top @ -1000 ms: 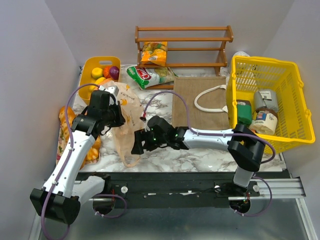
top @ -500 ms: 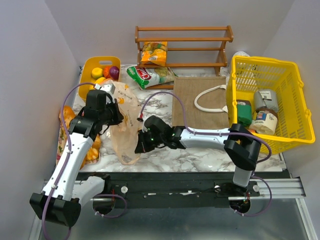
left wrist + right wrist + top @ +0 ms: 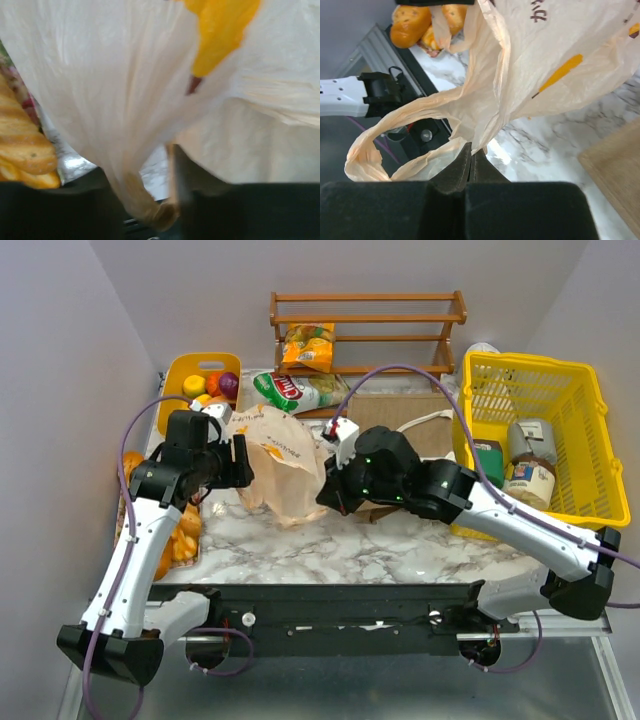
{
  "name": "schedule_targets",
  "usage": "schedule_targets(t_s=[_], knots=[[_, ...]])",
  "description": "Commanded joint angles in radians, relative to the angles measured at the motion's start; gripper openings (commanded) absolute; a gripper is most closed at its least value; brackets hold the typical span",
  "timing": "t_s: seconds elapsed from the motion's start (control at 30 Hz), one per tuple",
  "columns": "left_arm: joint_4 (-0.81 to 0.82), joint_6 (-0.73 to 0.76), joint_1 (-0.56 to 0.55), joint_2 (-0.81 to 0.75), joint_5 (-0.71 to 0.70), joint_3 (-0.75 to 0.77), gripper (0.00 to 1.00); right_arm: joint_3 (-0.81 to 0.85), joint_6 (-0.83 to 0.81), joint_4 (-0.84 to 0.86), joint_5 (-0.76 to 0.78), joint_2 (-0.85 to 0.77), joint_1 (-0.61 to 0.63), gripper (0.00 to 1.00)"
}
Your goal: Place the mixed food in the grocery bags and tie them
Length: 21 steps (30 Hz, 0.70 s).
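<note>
The peach-orange plastic grocery bag (image 3: 280,465) stands bunched up on the marble between my two grippers. My right gripper (image 3: 328,488) is shut on a fold of its rim (image 3: 485,135), and one loop handle (image 3: 375,150) droops to the left. My left gripper (image 3: 236,462) is at the bag's left side. In the blurred left wrist view its fingers stand apart, with a twisted strand of the bag (image 3: 150,205) hanging between them. The tan jute tote (image 3: 392,415) lies flat behind my right arm, partly hidden. A green and red snack packet (image 3: 298,392) lies behind the bag.
A yellow mesh basket (image 3: 575,410) with jars stands at the right. A wooden rack (image 3: 366,310) at the back holds a yellow packet (image 3: 308,346). A yellow tray (image 3: 180,373) of fruit sits at the back left. Bread rolls (image 3: 183,540) lie along the left edge.
My right gripper shut on the bag's rim, then lifted and swung back and right, dragging the bag along. My left gripper's fingers have parted.
</note>
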Motion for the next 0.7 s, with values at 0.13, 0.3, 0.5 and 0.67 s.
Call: schedule_targets(t_s=[0.13,0.3,0.5,0.67], knots=[[-0.114,0.125,0.005,-0.034,0.105,0.236,0.99,0.032,-0.122,-0.246,-0.051,-0.064,-0.146,0.01],[-0.066,0.132,0.007,-0.019,0.049,0.38,0.99,0.052,-0.126,-0.231,-0.186,-0.079,-0.193,0.01],[0.064,0.151,0.063,0.144,-0.332,0.347,0.99,0.086,-0.113,-0.202,-0.244,-0.075,-0.196,0.01],[0.256,0.146,0.191,0.311,-0.275,0.296,0.99,0.066,-0.093,-0.174,-0.261,-0.093,-0.194,0.01]])
